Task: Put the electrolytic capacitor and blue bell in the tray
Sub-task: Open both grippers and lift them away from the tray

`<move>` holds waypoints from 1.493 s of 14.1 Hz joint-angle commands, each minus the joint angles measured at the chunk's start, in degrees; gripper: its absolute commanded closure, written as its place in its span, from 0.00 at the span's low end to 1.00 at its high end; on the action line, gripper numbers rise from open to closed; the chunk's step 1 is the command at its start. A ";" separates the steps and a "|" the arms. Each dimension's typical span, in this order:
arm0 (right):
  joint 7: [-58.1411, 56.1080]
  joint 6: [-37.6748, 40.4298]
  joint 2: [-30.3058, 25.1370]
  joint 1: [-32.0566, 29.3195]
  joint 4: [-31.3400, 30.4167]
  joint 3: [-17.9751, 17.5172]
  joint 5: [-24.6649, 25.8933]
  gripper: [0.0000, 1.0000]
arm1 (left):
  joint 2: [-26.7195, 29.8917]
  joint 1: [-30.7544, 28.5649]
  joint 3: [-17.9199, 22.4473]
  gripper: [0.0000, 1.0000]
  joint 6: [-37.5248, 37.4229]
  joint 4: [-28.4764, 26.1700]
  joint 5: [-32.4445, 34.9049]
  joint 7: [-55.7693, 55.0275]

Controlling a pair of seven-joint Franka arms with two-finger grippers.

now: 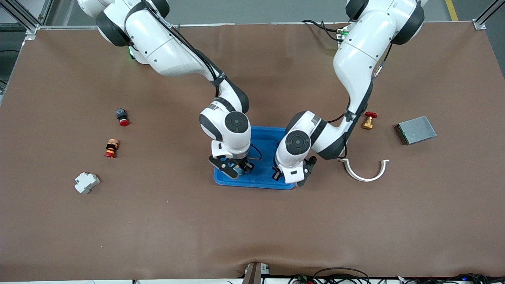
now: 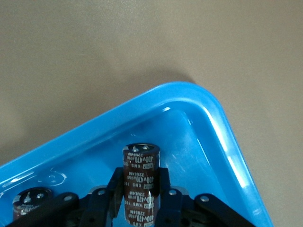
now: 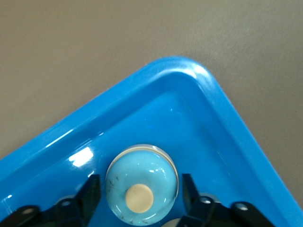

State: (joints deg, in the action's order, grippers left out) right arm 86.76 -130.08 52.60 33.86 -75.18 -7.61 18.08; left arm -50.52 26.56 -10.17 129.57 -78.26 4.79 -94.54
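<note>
Two grippers work over the tray (image 1: pixel 264 136). I see the left gripper (image 2: pixel 142 198) opening around the upright capacitor (image 2: pixel 140 182), near the tray corner toward the left arm's end. The right gripper (image 3: pixel 137 194) has its fingers (image 3: pixel 90 194) apart, flanking the bell (image 3: pixel 141 184), which appears to rest on the tray floor, though contact is hard to confirm. A grey box (image 1: pixel 416 129) and white clamp (image 1: pixel 365 170) lie toward the left arm's end.

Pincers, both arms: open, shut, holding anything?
Left pincer: opening around the capacitor, over the tray.
Right pincer: open, fingers apart from the bell in the tray.
</note>
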 commanded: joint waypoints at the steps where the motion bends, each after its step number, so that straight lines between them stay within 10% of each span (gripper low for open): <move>1: 1.05 0.70 1.54 1.04 2.93 0.84 1.17 0.00 | -0.46 1.55 0.77 0.00 0.34 1.01 2.06 -0.91; 10: -12.19 15.62 -1.45 -2.20 9.95 -0.39 -1.28 0.00 | 5.42 -0.01 0.68 0.00 -8.26 1.27 3.21 2.32; 21: -53.06 21.53 -8.65 -17.50 9.88 -0.39 -6.83 0.00 | 21.32 -13.54 -0.11 0.00 -35.76 0.31 -4.52 38.42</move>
State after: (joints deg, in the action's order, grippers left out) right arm 39.30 -109.53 46.57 18.76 -64.05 -7.19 11.80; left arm -33.07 15.88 -9.84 97.47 -76.03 2.08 -62.60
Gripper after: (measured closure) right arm 0.000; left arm 0.000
